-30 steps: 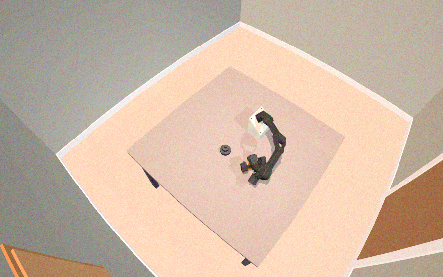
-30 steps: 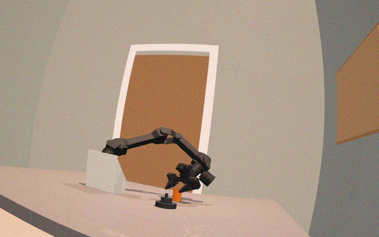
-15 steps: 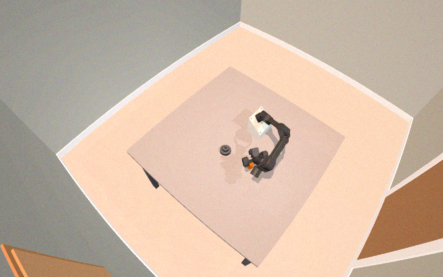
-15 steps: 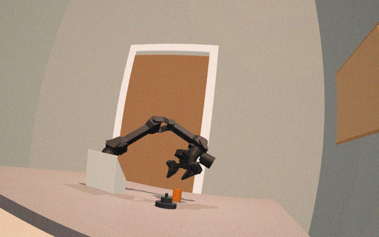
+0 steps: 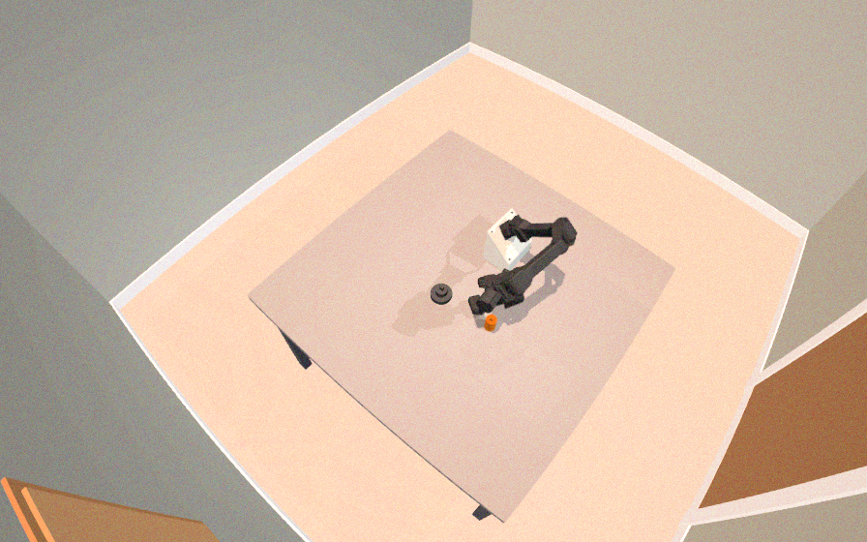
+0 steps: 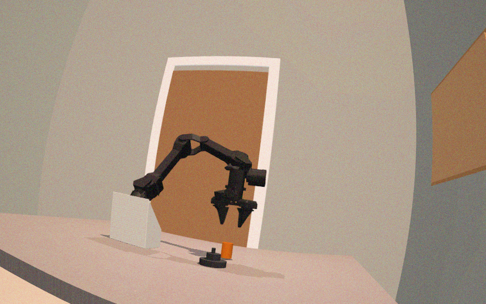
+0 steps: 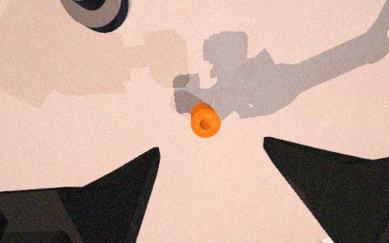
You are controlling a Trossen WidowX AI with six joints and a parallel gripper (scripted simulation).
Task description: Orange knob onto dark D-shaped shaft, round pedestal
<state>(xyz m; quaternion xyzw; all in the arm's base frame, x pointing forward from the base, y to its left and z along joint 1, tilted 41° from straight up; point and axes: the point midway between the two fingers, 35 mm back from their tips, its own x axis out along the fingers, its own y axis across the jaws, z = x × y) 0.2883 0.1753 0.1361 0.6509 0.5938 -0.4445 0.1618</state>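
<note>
The orange knob (image 5: pixel 490 322) (image 6: pixel 226 250) (image 7: pixel 214 128) stands upright on the table, its hole facing up. The dark round pedestal (image 5: pixel 440 294) (image 6: pixel 212 262) (image 7: pixel 105 22) stands apart from it, its shaft (image 6: pixel 213 250) pointing up and bare. In the wrist view the pedestal is cut off by the top edge. My gripper (image 6: pixel 230 226) (image 7: pixel 211 147) is open and empty. It points down, well above the knob. In the wrist view the knob shows between and a little beyond the fingertips. The flat side of the shaft cannot be made out.
The white base block (image 5: pixel 505 248) (image 6: pixel 129 219) carries the arm, which arches from it over the table (image 5: pixel 370 303) (image 6: pixel 294 267). Shadows of the arm lie around the knob and pedestal. A door (image 6: pixel 215 151) is in the wall behind.
</note>
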